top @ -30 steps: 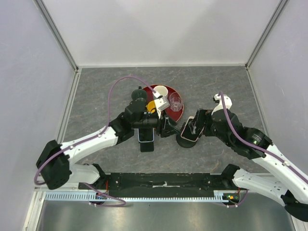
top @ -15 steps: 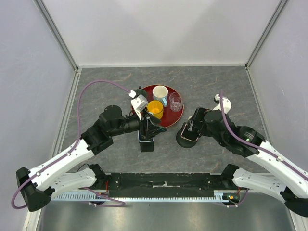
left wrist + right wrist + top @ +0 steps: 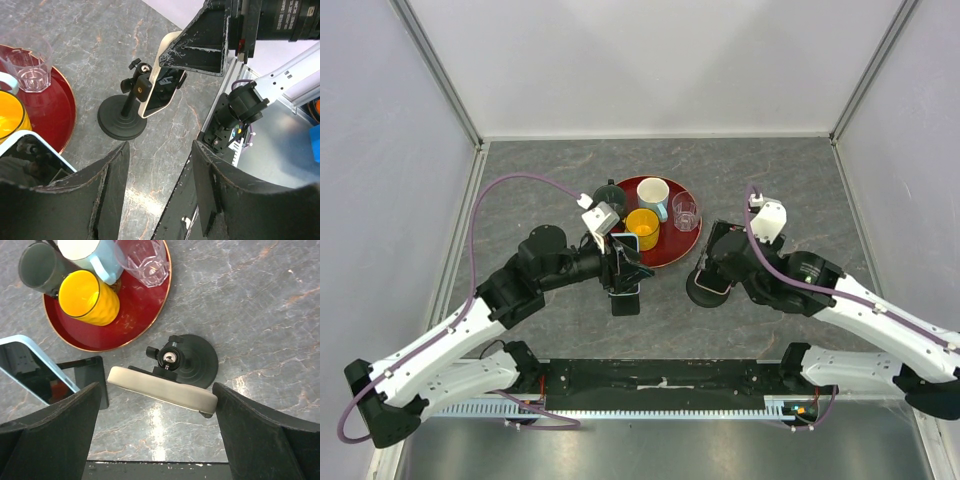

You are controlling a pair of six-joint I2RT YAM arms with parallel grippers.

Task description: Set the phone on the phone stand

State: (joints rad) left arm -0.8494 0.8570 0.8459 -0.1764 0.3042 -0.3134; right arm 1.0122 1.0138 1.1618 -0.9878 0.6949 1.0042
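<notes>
A cream-cased phone (image 3: pixel 162 389) rests tilted on the clamp of a round-based black phone stand (image 3: pixel 196 361); both show in the top view as phone (image 3: pixel 714 283) and stand (image 3: pixel 701 294), and in the left wrist view as phone (image 3: pixel 161 89) and stand (image 3: pixel 121 118). My right gripper (image 3: pixel 156 385) hangs open above this phone, one finger on each side, not touching it; it also shows in the top view (image 3: pixel 713 262). My left gripper (image 3: pixel 632 262) is open and empty (image 3: pixel 160 150).
A second phone in a pale blue case (image 3: pixel 35 371) leans on a flat black stand (image 3: pixel 89 378) beside my left gripper. A red tray (image 3: pixel 672 248) behind holds a yellow cup (image 3: pixel 642 228), a white mug (image 3: pixel 653 196), a clear glass (image 3: pixel 684 212) and a dark cup (image 3: pixel 608 194).
My right wrist has turned and come over the round stand, its fingers now apart around the cream phone. My left arm has drawn back to the left.
</notes>
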